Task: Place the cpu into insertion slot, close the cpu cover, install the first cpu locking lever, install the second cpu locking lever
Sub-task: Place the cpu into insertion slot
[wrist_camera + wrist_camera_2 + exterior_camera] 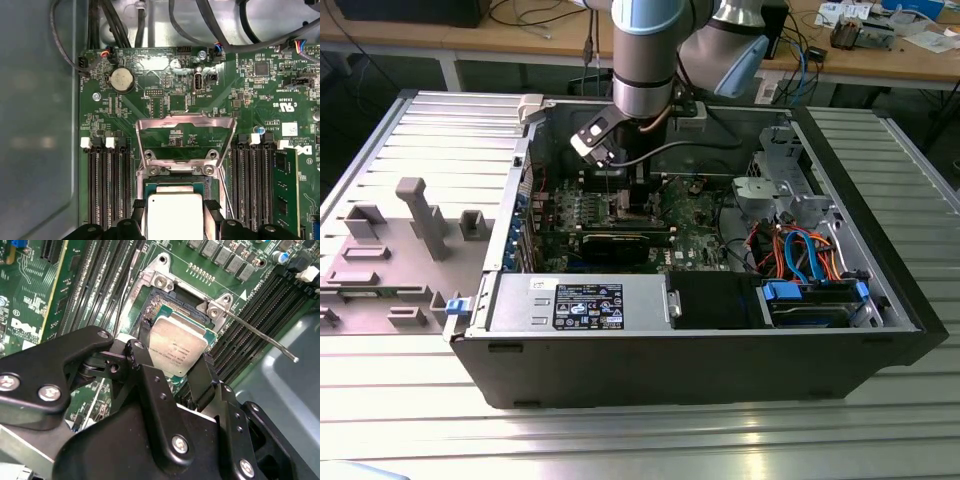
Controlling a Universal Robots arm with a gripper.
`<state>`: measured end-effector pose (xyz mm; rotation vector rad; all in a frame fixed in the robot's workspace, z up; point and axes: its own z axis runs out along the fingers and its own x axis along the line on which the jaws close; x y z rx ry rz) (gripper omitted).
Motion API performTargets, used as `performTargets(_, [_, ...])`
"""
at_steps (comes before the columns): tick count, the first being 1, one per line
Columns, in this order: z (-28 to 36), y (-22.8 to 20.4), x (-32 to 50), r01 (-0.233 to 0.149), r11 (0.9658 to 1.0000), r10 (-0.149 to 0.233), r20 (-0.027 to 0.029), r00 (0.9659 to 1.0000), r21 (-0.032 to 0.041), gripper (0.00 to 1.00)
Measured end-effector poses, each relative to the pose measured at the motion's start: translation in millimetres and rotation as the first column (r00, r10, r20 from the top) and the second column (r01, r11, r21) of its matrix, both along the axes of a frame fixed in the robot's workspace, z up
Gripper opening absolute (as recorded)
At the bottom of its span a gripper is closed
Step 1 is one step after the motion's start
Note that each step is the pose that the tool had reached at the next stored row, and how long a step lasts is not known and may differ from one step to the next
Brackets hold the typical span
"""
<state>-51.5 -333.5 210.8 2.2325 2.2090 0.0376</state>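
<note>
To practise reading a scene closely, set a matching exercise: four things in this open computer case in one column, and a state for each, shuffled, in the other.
1 cpu
2 cpu cover
3 locking lever
4 memory module

A swung open, off the socket
B green, seated in a long slot
C held by the gripper
D unlatched, its end free

Pairs: 1-C, 2-A, 3-D, 4-B

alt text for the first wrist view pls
The gripper, jaws closed on two sides of the cpu, holds it at the insertion slot on a green motherboard. The cpu cover is swung open beyond it, memory slots on both sides.
</note>
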Motion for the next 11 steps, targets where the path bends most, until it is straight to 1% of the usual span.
performTargets(1, [-0.4,-0.3,-0.2,0.000,1.0000,0.000,0.0001,1.0000,-0.0003,0.54])
performTargets(2, [-0.9,-0.9,-0.4,0.000,1.0000,0.000,0.0000,1.0000,-0.0025,0.54])
performTargets(5, [-2.5,-2.3,-1.0,-0.003,1.0000,0.003,0.0000,1.0000,-0.0054,0.54])
performTargets(6, [-2.8,-2.4,-1.5,-0.003,1.0000,0.003,0.0010,1.0000,-0.0063,0.54])
performTargets(7, [-2.9,-2.4,-2.5,-0.003,1.0000,0.003,0.0066,1.0000,-0.0068,0.54])
performTargets(8, [-3.3,-2.3,-4.8,-0.003,1.0000,0.003,0.0226,0.9997,-0.0070,0.54])
performTargets(9, [-3.5,-2.3,-5.7,-0.003,1.0000,0.003,0.0295,0.9996,-0.0075,0.54])
performTargets(10, [-4.1,-2.3,-5.9,-0.003,1.0000,0.003,0.0307,0.9995,-0.0081,0.54])
performTargets(11, [-4.8,-2.3,-6.0,-0.003,0.9999,0.003,0.0306,0.9995,-0.0112,0.54])
